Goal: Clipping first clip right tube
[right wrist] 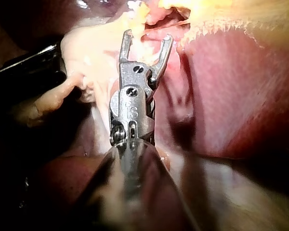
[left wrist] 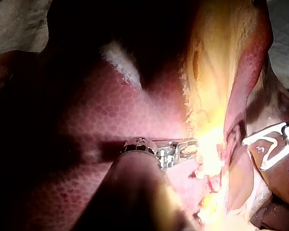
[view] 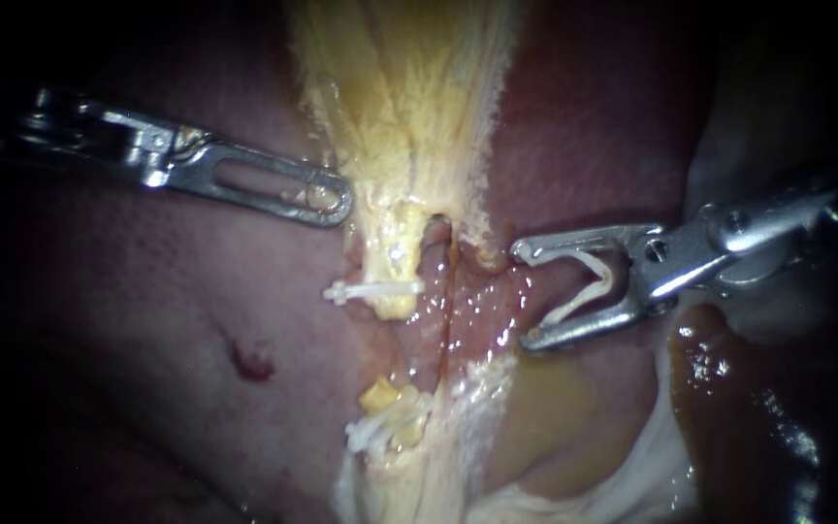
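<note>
White V-shaped clip point(view: 589, 286) sitting gripped between the wide-spread jaws of the right instrument point(view: 525, 295), its tips hovering just beside the pink right tube point(view: 435, 254) without touching it, left instrument point(view: 339, 204) pinching the edge of the yellow tissue point(view: 409, 107), closed clip point(view: 375, 289) crossing the left tube point(view: 395, 260).

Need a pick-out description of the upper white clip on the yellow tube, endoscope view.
Find the yellow tissue running down the middle over the red liver. Where it narrows, just below the tip of the left instrument, a thin white clip crosses it. It is one straight bar, unlike the V-shaped clip in the right instrument or the white pieces bunched lower down.
</note>
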Controlling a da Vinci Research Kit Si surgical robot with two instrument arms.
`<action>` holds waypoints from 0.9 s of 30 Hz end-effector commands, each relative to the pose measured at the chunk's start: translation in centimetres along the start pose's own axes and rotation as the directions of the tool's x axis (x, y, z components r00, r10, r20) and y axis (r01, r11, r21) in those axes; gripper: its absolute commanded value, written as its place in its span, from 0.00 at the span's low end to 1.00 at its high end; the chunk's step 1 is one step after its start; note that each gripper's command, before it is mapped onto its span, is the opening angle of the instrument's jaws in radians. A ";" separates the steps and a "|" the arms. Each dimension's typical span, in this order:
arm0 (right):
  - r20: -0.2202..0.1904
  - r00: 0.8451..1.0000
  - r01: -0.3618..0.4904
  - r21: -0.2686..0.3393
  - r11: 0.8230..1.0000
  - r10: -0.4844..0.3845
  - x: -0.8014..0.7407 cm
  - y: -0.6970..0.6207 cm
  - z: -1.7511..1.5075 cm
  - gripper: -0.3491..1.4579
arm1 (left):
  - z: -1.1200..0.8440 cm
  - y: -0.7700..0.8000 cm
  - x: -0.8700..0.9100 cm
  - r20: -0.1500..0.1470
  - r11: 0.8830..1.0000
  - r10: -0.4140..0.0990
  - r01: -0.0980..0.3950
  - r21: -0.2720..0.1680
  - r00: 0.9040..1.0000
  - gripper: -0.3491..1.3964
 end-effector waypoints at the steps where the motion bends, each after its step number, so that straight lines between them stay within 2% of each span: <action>1: 0.000 1.000 0.000 0.000 1.000 0.000 0.00 0.00 0.01 0.47 | -0.01 -0.01 -0.01 0.000 1.000 0.000 0.000 0.001 1.000 0.00; 9: 0.001 1.000 0.002 0.000 1.000 -0.002 -0.02 -0.01 0.03 0.47 | -0.24 -0.15 -0.07 -0.008 1.000 -0.006 0.006 0.004 1.000 0.00; 17: 0.001 1.000 0.001 0.000 1.000 -0.001 -0.02 0.00 0.03 0.47 | -0.56 -0.30 -0.13 0.017 1.000 -0.015 0.014 0.014 1.000 0.00; 27: 0.002 1.000 0.004 -0.003 1.000 -0.004 -0.04 -0.01 0.10 0.47 | -0.61 -0.32 -0.12 0.017 1.000 -0.015 0.015 0.014 1.000 0.00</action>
